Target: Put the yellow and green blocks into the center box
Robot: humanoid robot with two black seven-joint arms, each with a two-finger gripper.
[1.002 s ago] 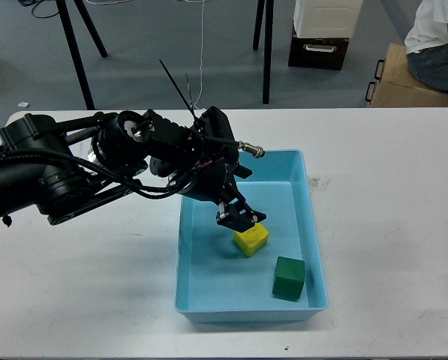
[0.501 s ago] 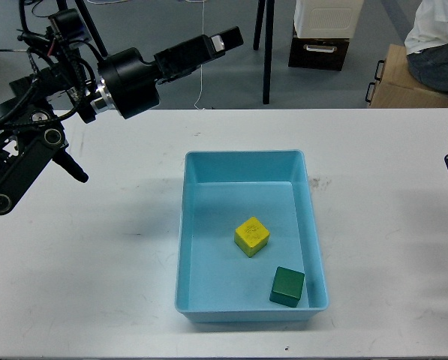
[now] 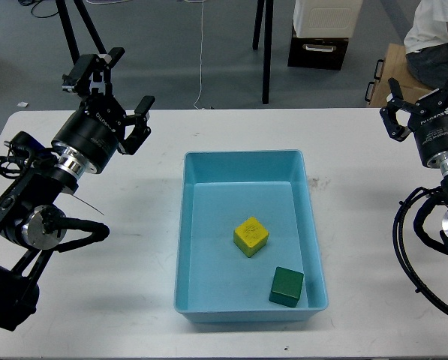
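The yellow block (image 3: 251,235) lies in the middle of the light blue box (image 3: 242,155) at the table's center. The green block (image 3: 287,286) sits in the box's near right corner, apart from the yellow one. My left gripper (image 3: 112,94) is raised over the table's far left, well away from the box, with its fingers spread and nothing between them. My right gripper (image 3: 422,105) is at the far right edge of the table, also spread and empty.
The white table (image 3: 374,195) surrounds the box. Beyond its far edge stand tripod legs (image 3: 267,52), a dark crate with a white bin (image 3: 321,34), a cardboard box (image 3: 400,79) and a seated person (image 3: 437,37).
My left gripper let go of the yellow block in the box and drew back up to the far left. My right arm has come into view at the right.
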